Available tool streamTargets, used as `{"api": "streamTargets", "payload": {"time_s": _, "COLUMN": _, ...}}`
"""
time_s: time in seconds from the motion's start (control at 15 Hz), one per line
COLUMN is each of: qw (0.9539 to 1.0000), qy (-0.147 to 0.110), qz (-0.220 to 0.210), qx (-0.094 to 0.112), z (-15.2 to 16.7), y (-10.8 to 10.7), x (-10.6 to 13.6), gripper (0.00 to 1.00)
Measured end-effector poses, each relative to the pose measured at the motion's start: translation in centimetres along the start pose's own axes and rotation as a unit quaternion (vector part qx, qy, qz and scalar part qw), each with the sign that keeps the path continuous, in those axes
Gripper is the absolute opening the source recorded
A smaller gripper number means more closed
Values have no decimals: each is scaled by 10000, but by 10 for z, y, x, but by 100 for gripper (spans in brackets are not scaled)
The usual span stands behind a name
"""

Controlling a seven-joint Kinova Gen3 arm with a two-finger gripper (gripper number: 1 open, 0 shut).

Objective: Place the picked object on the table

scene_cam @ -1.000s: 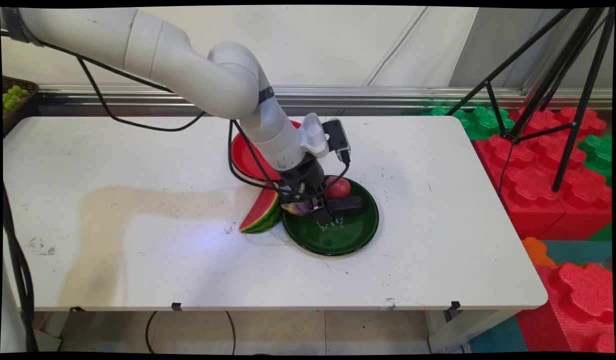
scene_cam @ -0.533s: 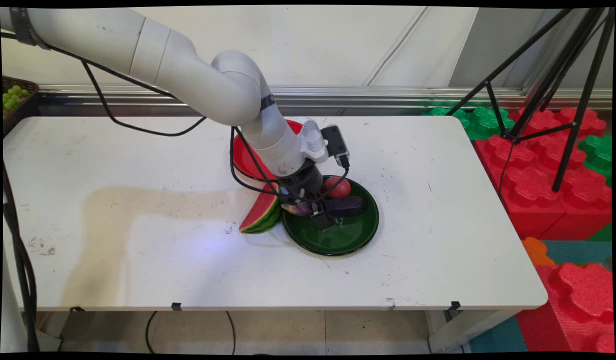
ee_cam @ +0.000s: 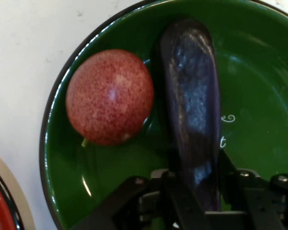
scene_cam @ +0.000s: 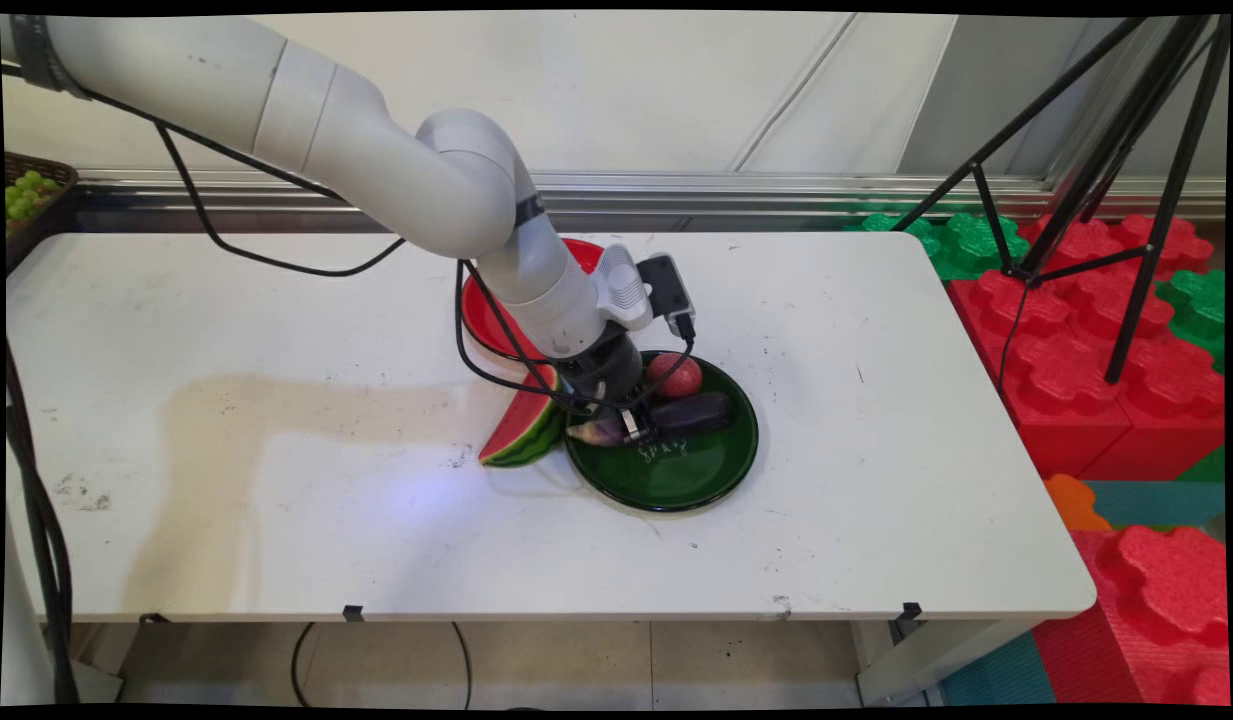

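Black two-finger gripper (ee_cam: pixel 194 191) dropped lower since 1 s ago, jaws now clamped on dark purple eggplant (scene_cam: pixel 688 412) in green round plate (scene_cam: pixel 716 470); white surface (scene_cam: pixel 926 420) open frame-right.

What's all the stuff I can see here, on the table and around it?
Green plate: one, table centre, holds eggplant and red fruit.
Eggplant: one, dark purple, lying on green plate, between the claw's fingers.
Red fruit: one, speckled, on green plate beside eggplant.
Watermelon slice: one, red and green, on table left of green plate.
Red plate: one, behind arm.
Basket of green grapes: one, far left.
Foam blocks: several, red and green, right.
Tripod: one, black, right.
Table: one, white.
Claw: one, black, closed on eggplant.
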Motion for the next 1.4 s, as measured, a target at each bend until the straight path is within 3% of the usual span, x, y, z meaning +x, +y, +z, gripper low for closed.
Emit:
{"api": "streamTargets", "payload": {"time_s": 0.73, "qw": 9992, "qy": 339, "qz": -41, "qx": 226, "z": -49, "y": 2, "x": 3, "gripper": 0}}
{"api": "streamTargets", "payload": {"time_s": 1.07, "qw": 9977, "qy": 521, "qz": -6, "qx": 443, "z": -100, "y": 1, "x": -5, "gripper": 0}}
{"api": "streamTargets", "payload": {"time_s": 1.4, "qw": 9963, "qy": 601, "qz": -14, "qx": 621, "z": -152, "y": -6, "x": -34, "gripper": 0}}
